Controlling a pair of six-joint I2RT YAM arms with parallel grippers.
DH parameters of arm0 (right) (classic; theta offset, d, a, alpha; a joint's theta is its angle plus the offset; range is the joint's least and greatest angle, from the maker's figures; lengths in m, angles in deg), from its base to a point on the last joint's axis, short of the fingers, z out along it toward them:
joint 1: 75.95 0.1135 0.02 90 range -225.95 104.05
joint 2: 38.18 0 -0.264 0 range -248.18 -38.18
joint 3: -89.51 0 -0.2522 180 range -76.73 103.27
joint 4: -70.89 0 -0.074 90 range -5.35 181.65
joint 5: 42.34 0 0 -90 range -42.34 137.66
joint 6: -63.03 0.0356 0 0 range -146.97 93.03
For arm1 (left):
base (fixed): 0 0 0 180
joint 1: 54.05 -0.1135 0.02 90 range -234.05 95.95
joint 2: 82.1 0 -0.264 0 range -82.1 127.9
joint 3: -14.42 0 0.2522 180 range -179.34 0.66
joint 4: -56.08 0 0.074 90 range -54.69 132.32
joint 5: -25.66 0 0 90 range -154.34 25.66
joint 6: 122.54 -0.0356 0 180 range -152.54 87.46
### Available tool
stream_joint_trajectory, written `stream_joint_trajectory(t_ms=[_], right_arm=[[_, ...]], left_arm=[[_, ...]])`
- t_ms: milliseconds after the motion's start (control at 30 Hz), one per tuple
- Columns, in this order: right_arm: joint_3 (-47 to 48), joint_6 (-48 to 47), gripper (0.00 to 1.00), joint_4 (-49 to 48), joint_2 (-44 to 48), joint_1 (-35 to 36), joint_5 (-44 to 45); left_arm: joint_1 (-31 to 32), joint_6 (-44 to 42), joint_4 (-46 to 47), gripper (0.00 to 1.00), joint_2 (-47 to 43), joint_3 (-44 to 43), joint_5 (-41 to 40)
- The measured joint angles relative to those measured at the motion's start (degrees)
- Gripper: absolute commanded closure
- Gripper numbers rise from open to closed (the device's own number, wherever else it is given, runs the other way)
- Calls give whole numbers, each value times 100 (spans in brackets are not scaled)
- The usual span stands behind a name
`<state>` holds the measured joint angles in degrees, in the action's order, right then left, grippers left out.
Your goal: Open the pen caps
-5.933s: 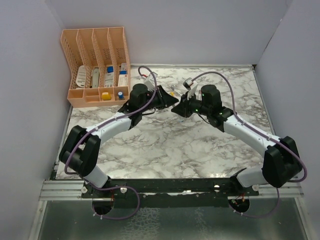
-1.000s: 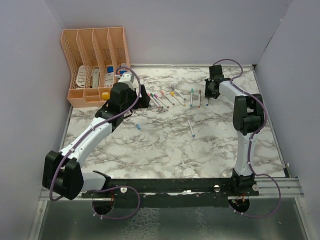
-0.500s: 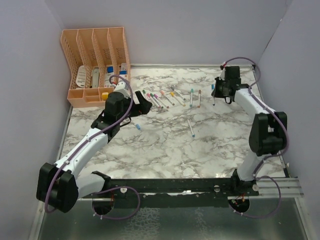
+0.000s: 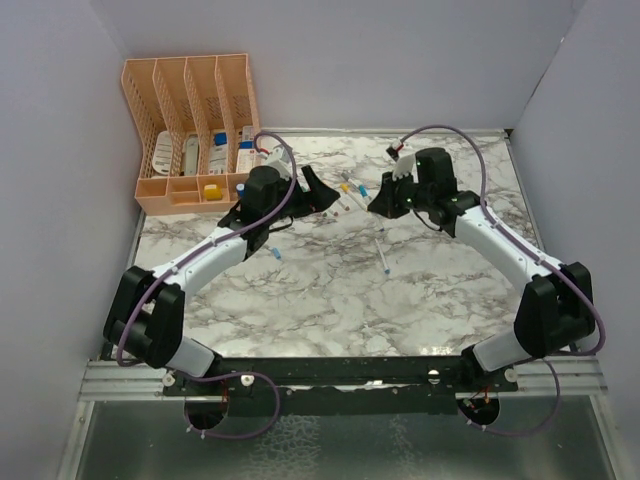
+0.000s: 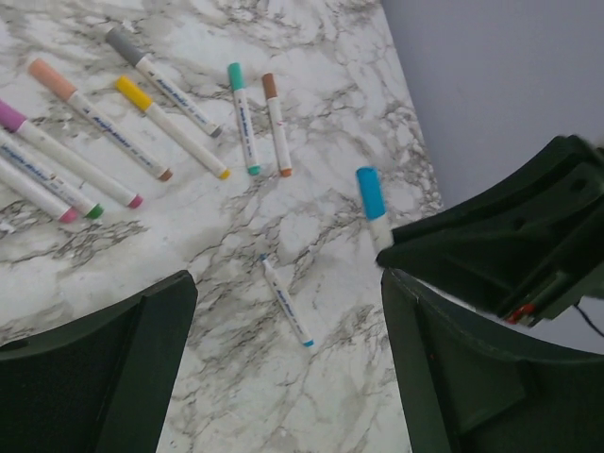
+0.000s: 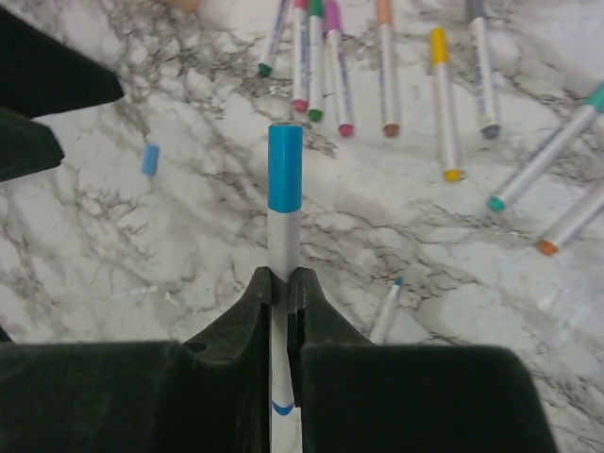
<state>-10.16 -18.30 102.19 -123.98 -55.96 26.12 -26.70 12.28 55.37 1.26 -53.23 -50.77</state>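
My right gripper (image 6: 286, 283) is shut on the white barrel of a pen (image 6: 285, 241) whose blue cap (image 6: 285, 179) sticks out ahead of the fingertips. In the left wrist view that blue cap (image 5: 371, 192) juts from the right gripper (image 5: 389, 253), just above my right-hand finger (image 5: 472, 377). My left gripper (image 5: 288, 377) is open, empty, and faces the capped end from the left (image 4: 328, 197). A row of capped pens (image 5: 243, 118) lies on the marble behind. One uncapped pen (image 5: 286, 302) and a loose blue cap (image 6: 150, 159) lie on the table.
A peach organiser (image 4: 190, 130) with yellow and blue blocks stands at the back left corner. Grey walls close in the marble table (image 4: 330, 300) on three sides. The arms' bases sit on the rail at the near edge.
The right arm swung from the back right to the table's middle with the blue-capped pen in its grip. The left gripper moved right to meet it and narrowed a little.
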Motion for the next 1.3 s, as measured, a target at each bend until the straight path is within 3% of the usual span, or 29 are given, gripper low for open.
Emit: stream_joint_trajectory(t_ms=[533,967,1300], right_arm=[[-203,76,99,33,358,1056,-39],[-203,157,99,-92,282,1384,15],[-203,203,99,-249,282,1384,164]], left_arm=[[372,404,455,21,527,-258,20],[476,592,649,48,597,-256,22],[492,658,752,56,581,-138,22]])
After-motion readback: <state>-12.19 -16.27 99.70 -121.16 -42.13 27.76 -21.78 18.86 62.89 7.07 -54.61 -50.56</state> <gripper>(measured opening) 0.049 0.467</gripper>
